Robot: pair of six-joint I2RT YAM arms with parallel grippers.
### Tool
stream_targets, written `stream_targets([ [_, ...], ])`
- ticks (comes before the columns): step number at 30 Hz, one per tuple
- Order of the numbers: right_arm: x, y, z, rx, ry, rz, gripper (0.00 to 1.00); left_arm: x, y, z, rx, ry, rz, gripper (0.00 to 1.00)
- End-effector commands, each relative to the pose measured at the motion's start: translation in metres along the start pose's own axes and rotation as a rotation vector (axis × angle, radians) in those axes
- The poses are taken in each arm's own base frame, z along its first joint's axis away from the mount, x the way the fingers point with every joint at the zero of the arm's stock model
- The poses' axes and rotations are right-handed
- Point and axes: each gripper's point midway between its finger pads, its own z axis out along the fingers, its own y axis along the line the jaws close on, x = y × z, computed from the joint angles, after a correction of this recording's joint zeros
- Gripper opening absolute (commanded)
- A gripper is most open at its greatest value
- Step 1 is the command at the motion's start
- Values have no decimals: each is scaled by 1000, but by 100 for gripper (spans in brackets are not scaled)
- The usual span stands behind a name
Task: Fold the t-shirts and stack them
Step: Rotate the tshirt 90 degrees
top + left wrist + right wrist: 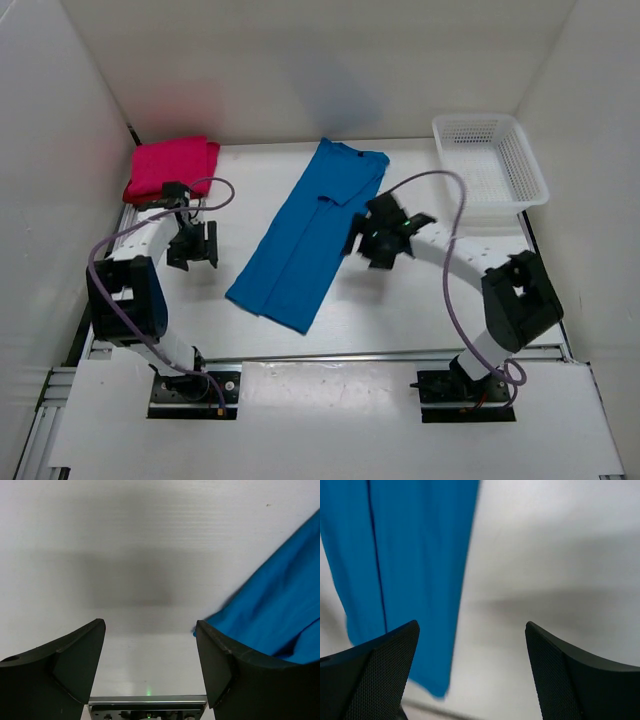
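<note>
The left gripper (pixel 150 625) gapes wide and empty over the matte white table (pixel 420 310). The right gripper (pixel 472 625) is equally spread, holding nothing. Between them the smooth blue t-shirt (pixel 310 235) lies as a long folded strip. The folded pink t-shirt (pixel 165 170) sits at the far left corner, the mesh basket (pixel 490 160) at the far right.

Basket (pixel 478 120) far right; near table (pixel 400 312) bare

Blue t-shirt (pixel 310 235) folded lengthwise, pink t-shirt (pixel 172 168) folded far-left
</note>
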Motion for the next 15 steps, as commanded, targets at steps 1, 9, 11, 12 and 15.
stream_targets([
  [1,114,13,3,-61,292,-107,87,-4,5,-24,-12,-92,-11,84],
  [9,205,58,1,-138,474,-118,74,-2,5,-51,-22,-204,-7,84],
  [11,214,59,5,-111,516,-84,70,0,5,-51,-22,-203,-7,84],
  [12,220,63,3,-106,536,-96,70,2,6,-55,-31,-207,-8,84],
  [15,241,51,4,-44,611,-80,70,4,8,-58,-43,-222,-9,84],
])
